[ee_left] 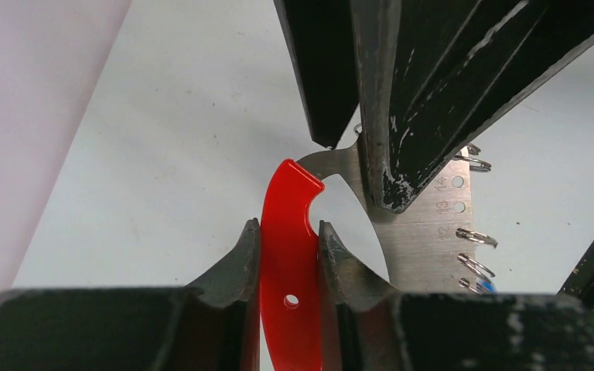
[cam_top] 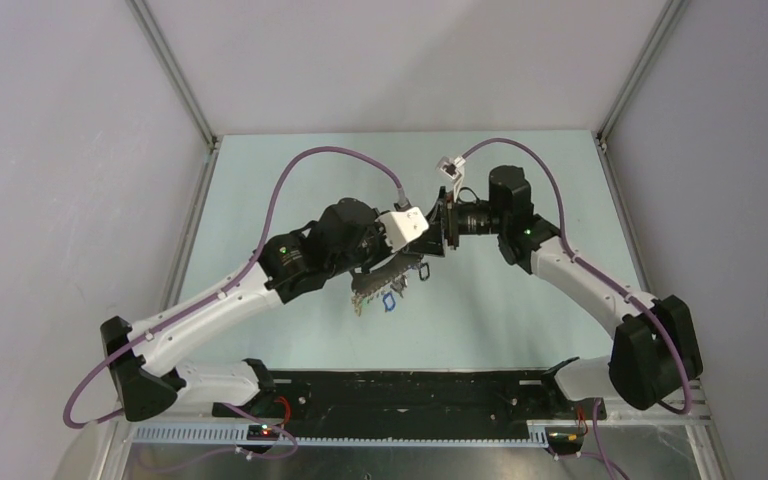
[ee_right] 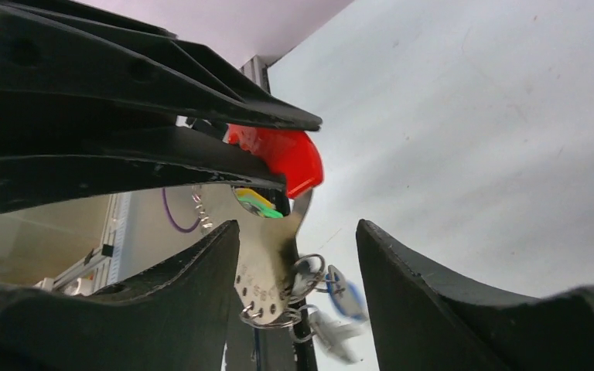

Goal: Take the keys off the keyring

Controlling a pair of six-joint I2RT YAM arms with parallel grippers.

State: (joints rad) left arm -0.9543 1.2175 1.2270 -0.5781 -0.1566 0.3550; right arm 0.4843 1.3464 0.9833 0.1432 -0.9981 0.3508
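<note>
Grey walls (cam_top: 60, 150) enclose a pale table (cam_top: 520, 320), and the keyring (ee_left: 288, 263) is held up over its middle between two grippers. The left gripper (ee_left: 288, 228) is pinched narrowly on the keyring's red crescent. The right gripper (ee_right: 298, 232) has its fingers (ee_right: 448, 309) spread astride the silver arc, one close against the metal, the other with a clear gap, so it grips nothing. Keys (ee_right: 346, 294) with blue and green-yellow heads dangle from small split rings (ee_left: 476, 236) in the arc's holes.
</note>
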